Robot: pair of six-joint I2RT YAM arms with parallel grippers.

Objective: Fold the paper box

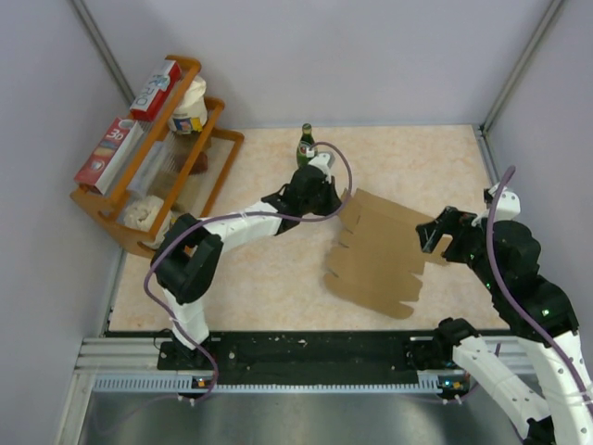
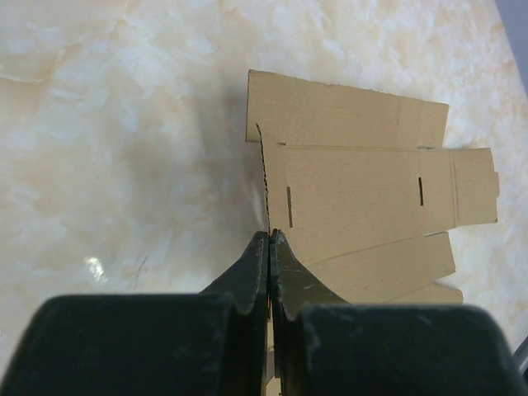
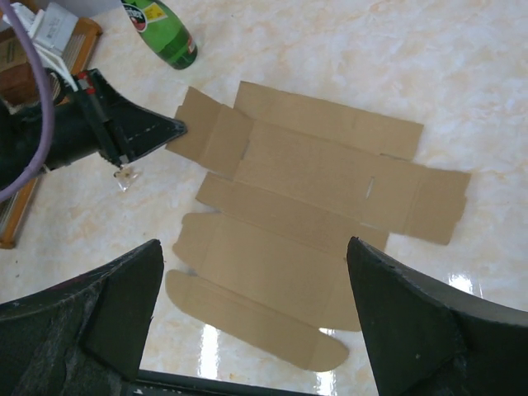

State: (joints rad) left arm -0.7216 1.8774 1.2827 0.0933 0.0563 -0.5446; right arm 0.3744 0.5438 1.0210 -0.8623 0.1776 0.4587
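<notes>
The paper box (image 1: 380, 252) is a flat brown die-cut cardboard sheet with notched flaps, lying mid-table. My left gripper (image 1: 339, 204) is at its far left edge. In the left wrist view the jaws (image 2: 270, 236) are shut on the thin edge of a flap raised from the paper box (image 2: 363, 198). My right gripper (image 1: 435, 243) hovers at the sheet's right edge. Its wrist view shows the gripper (image 3: 254, 247) wide open above the paper box (image 3: 313, 181) with nothing between its fingers. The left gripper (image 3: 175, 128) also shows there, pinching a corner flap.
A green bottle (image 1: 306, 144) stands just behind the left gripper, also seen as the green bottle (image 3: 165, 33). A wooden rack (image 1: 139, 185) at the far left holds red-and-white boxes (image 1: 116, 148) and a cup (image 1: 190, 109). Grey walls enclose the table.
</notes>
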